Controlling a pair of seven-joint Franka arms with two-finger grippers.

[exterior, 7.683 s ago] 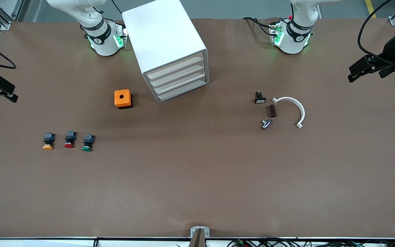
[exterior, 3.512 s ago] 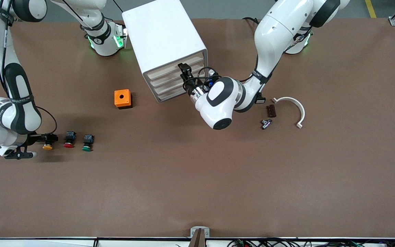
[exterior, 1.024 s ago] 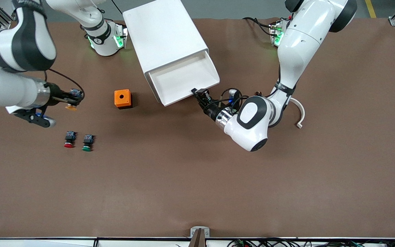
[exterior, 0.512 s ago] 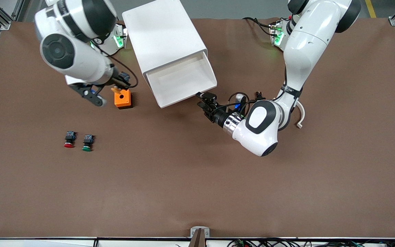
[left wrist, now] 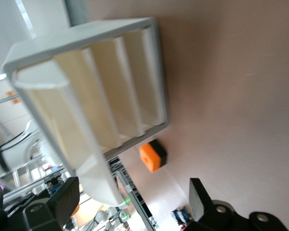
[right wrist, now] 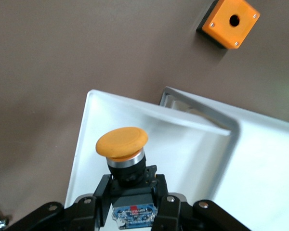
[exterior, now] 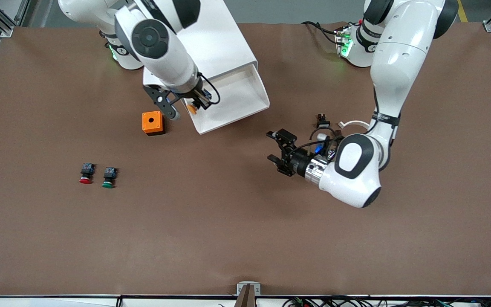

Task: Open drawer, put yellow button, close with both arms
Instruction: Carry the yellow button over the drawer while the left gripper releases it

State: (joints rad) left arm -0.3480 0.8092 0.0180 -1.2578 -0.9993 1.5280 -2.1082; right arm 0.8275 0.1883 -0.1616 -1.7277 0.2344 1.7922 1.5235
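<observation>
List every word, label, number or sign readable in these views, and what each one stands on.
None can be read.
The yellow button, held in the right gripper over the open drawer, carries a blue label with a red mark: too small to read.
Round marks on the arm bases: too blurred to read.

From my station: table point(exterior: 228, 238) covering looks like matt brown paper or cloth, smooth. Cabinet point(exterior: 224, 42) and its drawer point(exterior: 245, 96) read as smooth white plastic with a soft sheen. Yellow button point(right wrist: 122, 142) has a satin plastic cap, a bright metal-looking collar beneath, and a black plastic body. Orange box point(exterior: 152, 122) looks like matt plastic. Both arms show glossy white shells; left gripper point(exterior: 280, 153) is matt black.
</observation>
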